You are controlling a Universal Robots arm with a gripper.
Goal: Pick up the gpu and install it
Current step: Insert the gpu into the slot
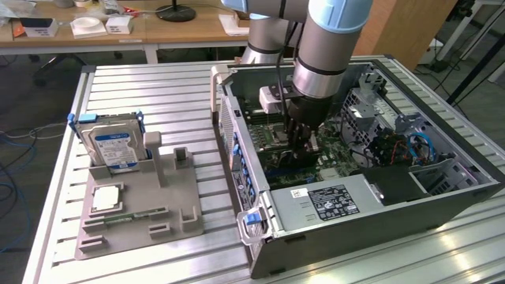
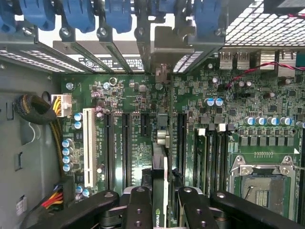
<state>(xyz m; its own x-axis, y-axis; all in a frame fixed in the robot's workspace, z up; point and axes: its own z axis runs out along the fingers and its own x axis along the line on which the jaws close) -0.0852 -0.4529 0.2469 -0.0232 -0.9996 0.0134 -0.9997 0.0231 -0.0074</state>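
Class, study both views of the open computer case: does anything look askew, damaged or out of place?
Nothing stands out. The gripper holds the gpu edge-on and upright over the motherboard inside the case, in line with the slots. On the grey holder outside, the hard drive stands upright in its slot.

A silver hard drive (image 1: 111,147) with a blue-white label is standing upright in a grey holder (image 1: 138,216) on the slatted metal table (image 1: 150,94), toward the exterior view's left. A CPU (image 1: 106,197) and a slim green memory stick (image 1: 125,218) are lying flat in the holder's recesses. Behind the table, a wooden desk (image 1: 181,29) is carrying white boxes (image 1: 88,26) and a black lamp base (image 1: 175,12). Blue cables (image 1: 18,148) are trailing across the floor.
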